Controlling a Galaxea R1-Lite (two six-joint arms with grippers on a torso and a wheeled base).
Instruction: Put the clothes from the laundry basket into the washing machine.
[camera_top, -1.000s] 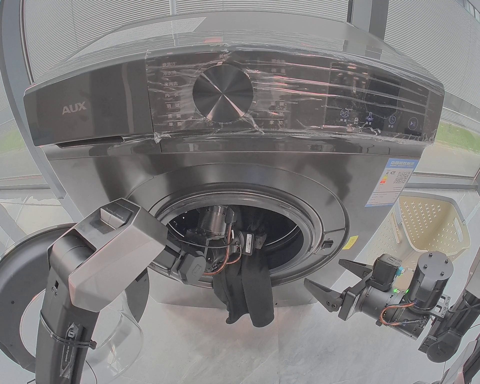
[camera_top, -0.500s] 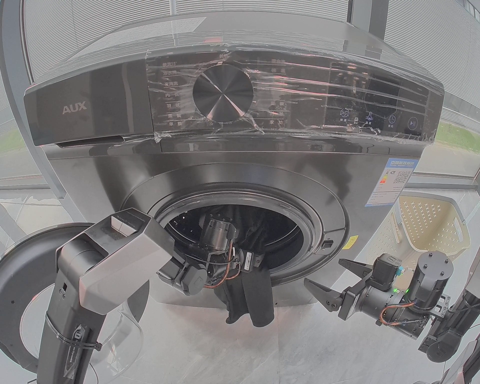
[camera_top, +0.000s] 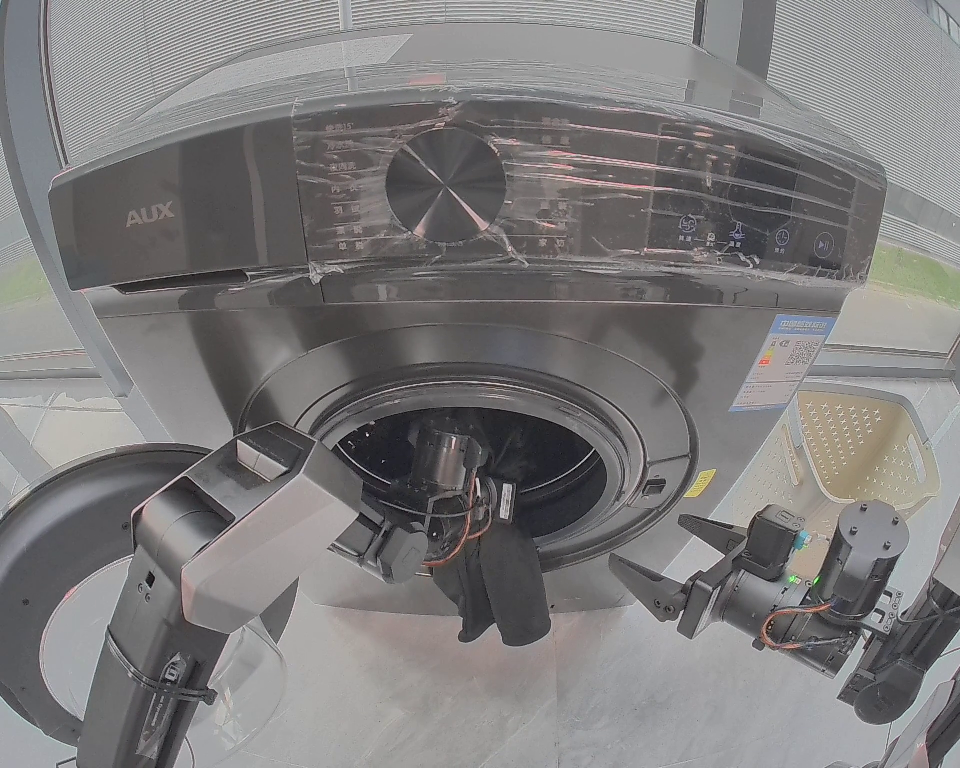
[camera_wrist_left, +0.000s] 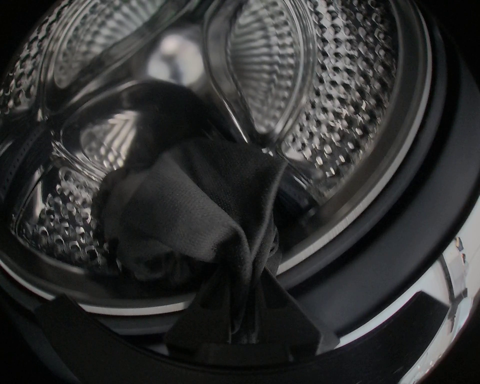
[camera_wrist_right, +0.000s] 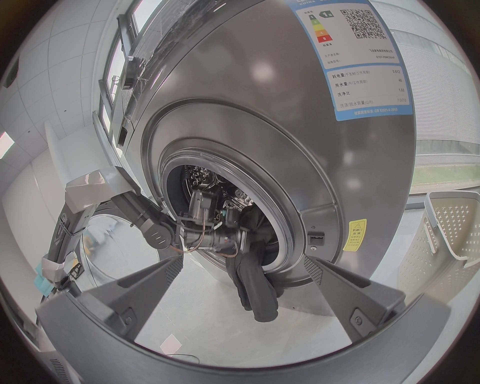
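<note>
One dark grey front-loading washing machine (camera_top: 470, 300) stands ahead of both grippers, and its round drum mouth surrounds the left gripper (camera_wrist_left: 245, 320). The machine's single round glass-centred door (camera_top: 60, 560) hangs swung open well to the left of that gripper, beyond its arm. One cream perforated plastic laundry basket (camera_top: 870, 450) sits on the floor to the right of the right gripper (camera_top: 675, 560) and farther back, beside the machine's right front corner. There is one black cloth garment (camera_top: 510, 590), and its long axis runs over the lower lip of the drum mouth. One end hangs straight down outside the opening, below the left gripper, pointing at the floor. The other end goes up past that gripper and into the perforated steel drum (camera_wrist_left: 350, 100), where the left wrist view shows it lying in a loose heap just ahead of the fingers. The left gripper sits at the lower edge of the mouth, aimed into the drum, and its two dark fingers (camera_wrist_left: 200, 320) are closed together with a bunched fold of the garment pinched between them. The right gripper hangs outside the machine, low and to the right of the opening, well apart from the hanging end of the garment. Its two fingers are spread wide and grip nothing, pointing left toward the drum mouth.
</note>
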